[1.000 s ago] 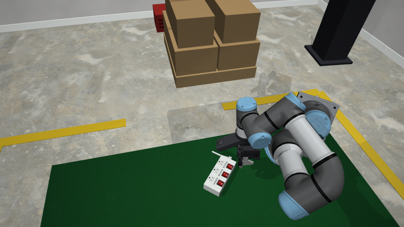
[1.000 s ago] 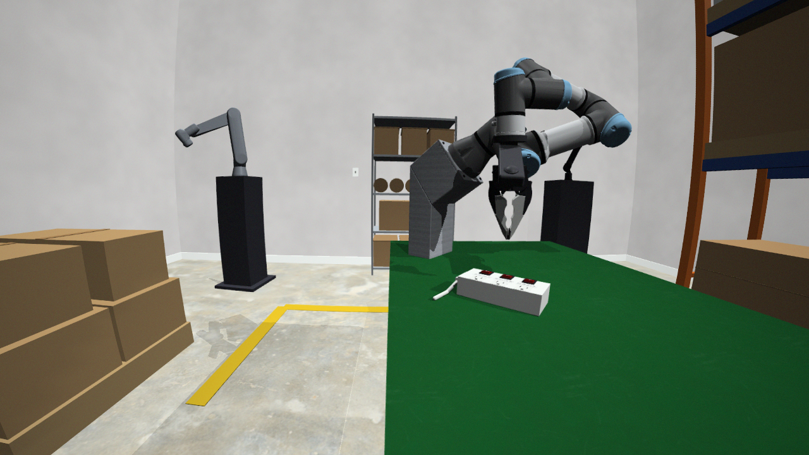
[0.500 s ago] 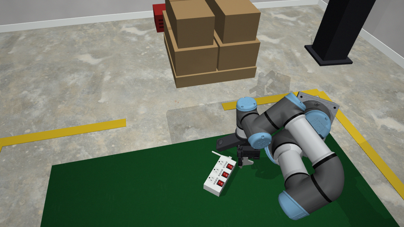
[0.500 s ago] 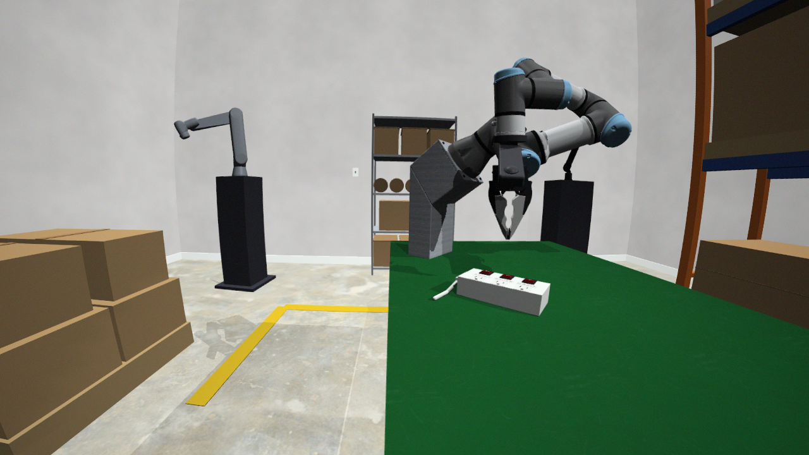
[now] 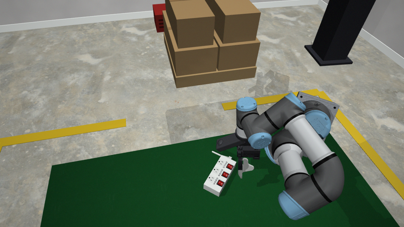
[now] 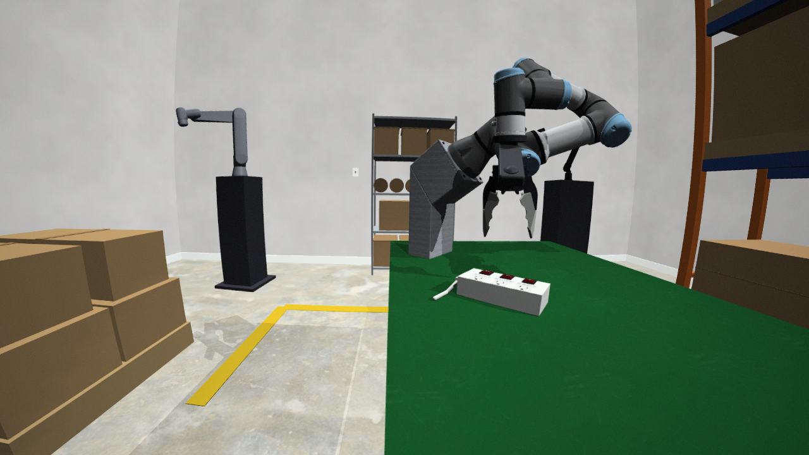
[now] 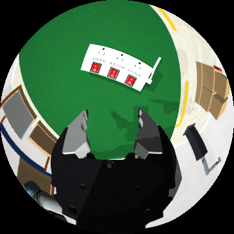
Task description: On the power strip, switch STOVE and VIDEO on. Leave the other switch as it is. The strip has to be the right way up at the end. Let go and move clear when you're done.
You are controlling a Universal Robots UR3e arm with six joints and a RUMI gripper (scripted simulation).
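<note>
A white power strip lies the right way up on the green mat, with three red rocker switches facing up. The labels read VIDEO, RAZOR and STOVE. In the wrist view the strip shows the VIDEO switch at the left, RAZOR in the middle and STOVE at the right, next to the short cord stub. In the exterior view the strip lies below the gripper. My gripper hangs well above the mat, beside the strip's STOVE end. Its fingers stand apart with nothing between them.
A grey angled block stands at the mat's far edge, behind the strip. Stacked cardboard boxes sit on the floor beyond the mat. A black pedestal stands at the back right. Shelving with boxes flanks the mat's right side.
</note>
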